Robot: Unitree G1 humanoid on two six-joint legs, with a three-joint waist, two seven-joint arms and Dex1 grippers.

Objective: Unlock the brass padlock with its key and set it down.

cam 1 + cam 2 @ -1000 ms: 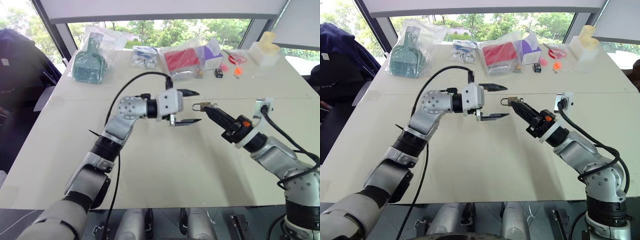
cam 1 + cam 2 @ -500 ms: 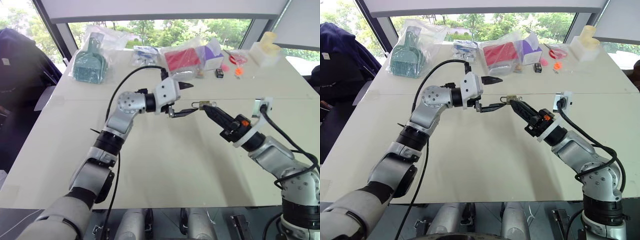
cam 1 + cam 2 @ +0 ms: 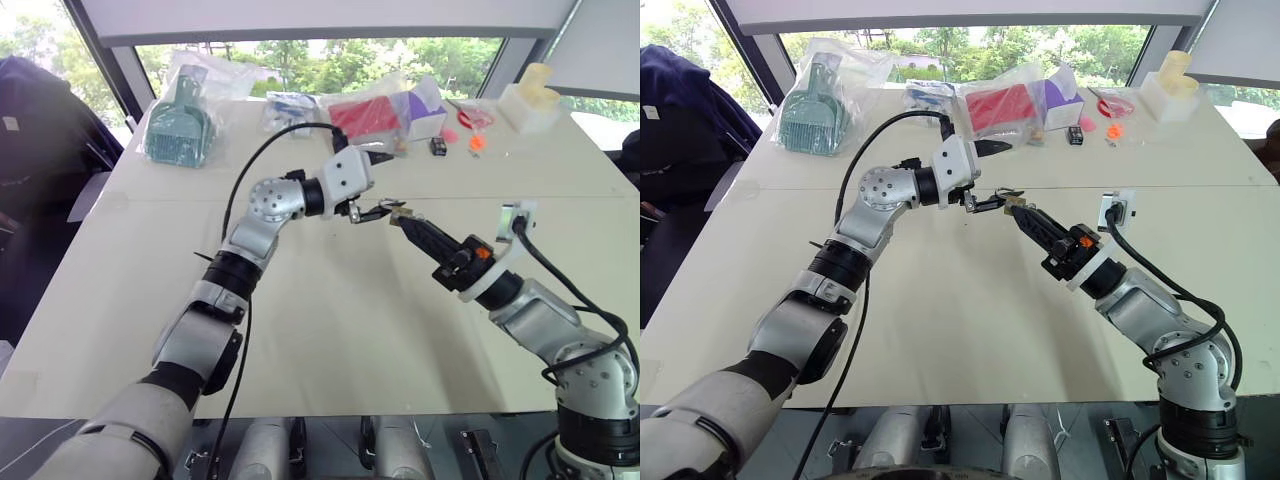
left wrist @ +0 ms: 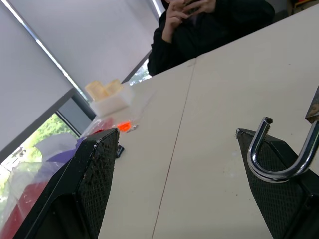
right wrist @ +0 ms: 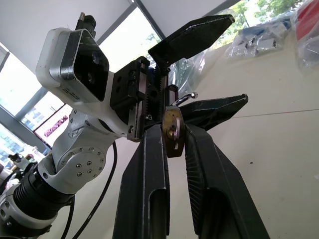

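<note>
My left claw (image 3: 376,183) is wide open and turned sideways, so its two black fingers can go around the shiny loop of the brass padlock (image 5: 174,132). The loop already sits between those fingers, and its free end is out of the body, so I think the lock is open. My right claw (image 3: 401,220) is pinched shut on the padlock's gold body and holds it up over the tabletop (image 3: 330,330), so the other claw can reach it. I cannot see the key.
</note>
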